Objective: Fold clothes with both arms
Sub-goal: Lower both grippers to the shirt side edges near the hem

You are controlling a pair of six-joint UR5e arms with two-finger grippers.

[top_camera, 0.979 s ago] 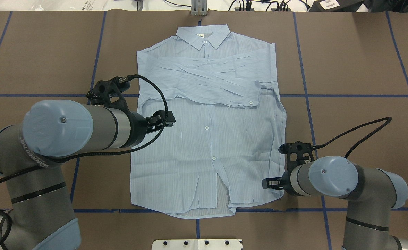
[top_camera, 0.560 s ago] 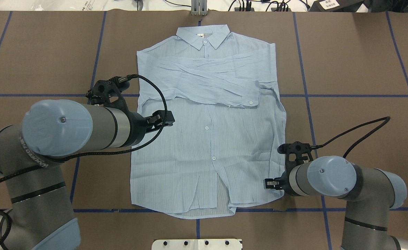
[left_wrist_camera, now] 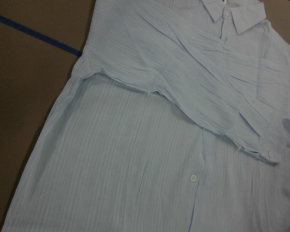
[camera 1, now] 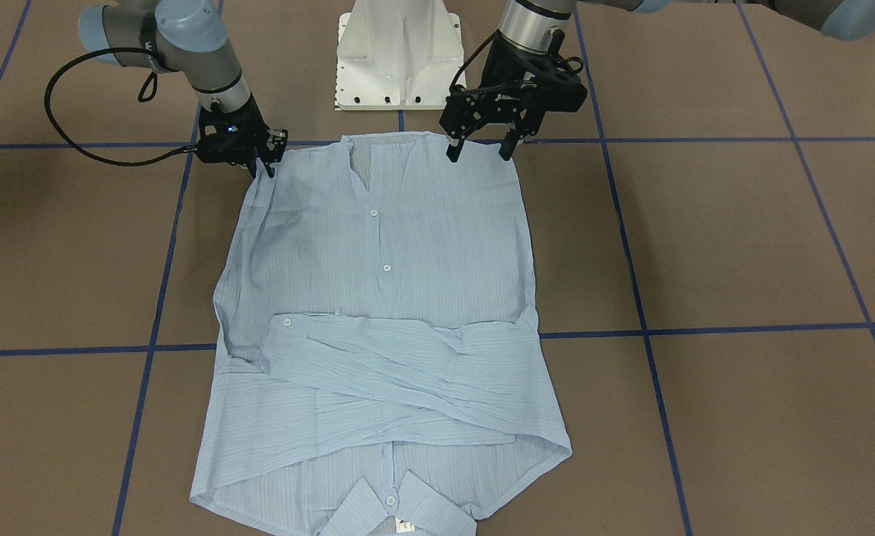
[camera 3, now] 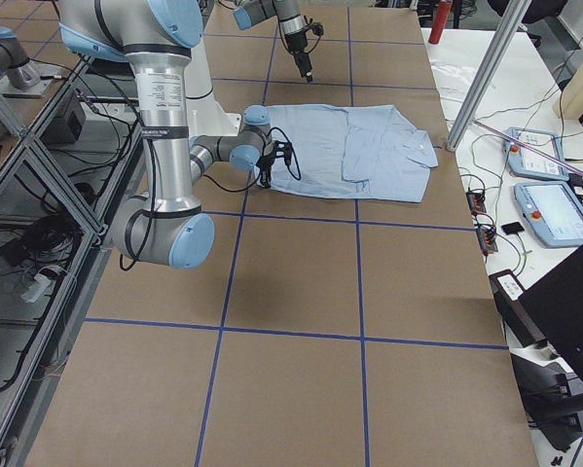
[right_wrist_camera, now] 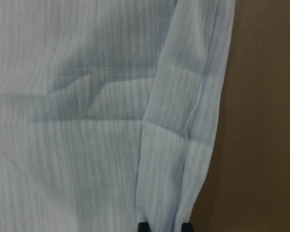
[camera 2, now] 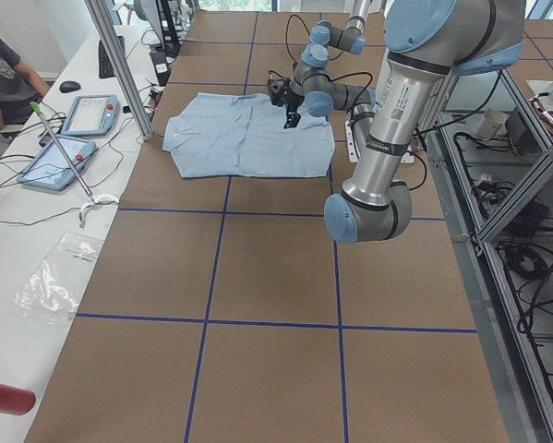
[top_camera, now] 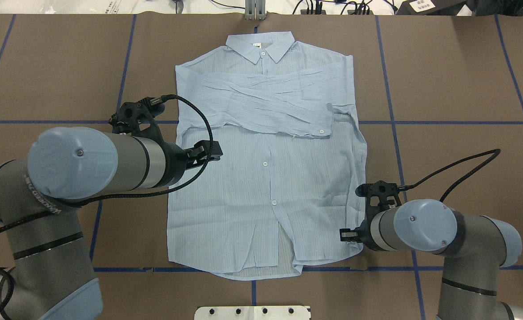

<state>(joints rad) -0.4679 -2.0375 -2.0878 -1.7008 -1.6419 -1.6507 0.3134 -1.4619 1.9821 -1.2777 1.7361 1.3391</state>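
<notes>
We see 1 shirt [top_camera: 266, 178] lying flat, 2 grippers: left gripper [camera 1: 480, 147] spread above it; right gripper [camera 1: 263, 160] closing on its right hem.

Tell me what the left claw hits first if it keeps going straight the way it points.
Probably the shirt: the left claw hangs open, pointing down over the shirt's body. Its height above the cloth is unclear.

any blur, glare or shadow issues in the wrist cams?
Right wrist view: very close, soft focus, a grey shadow across the thin light blue striped shirt, only the black fingertips showing. Left wrist view: sharp and evenly lit, with no glare.
</notes>
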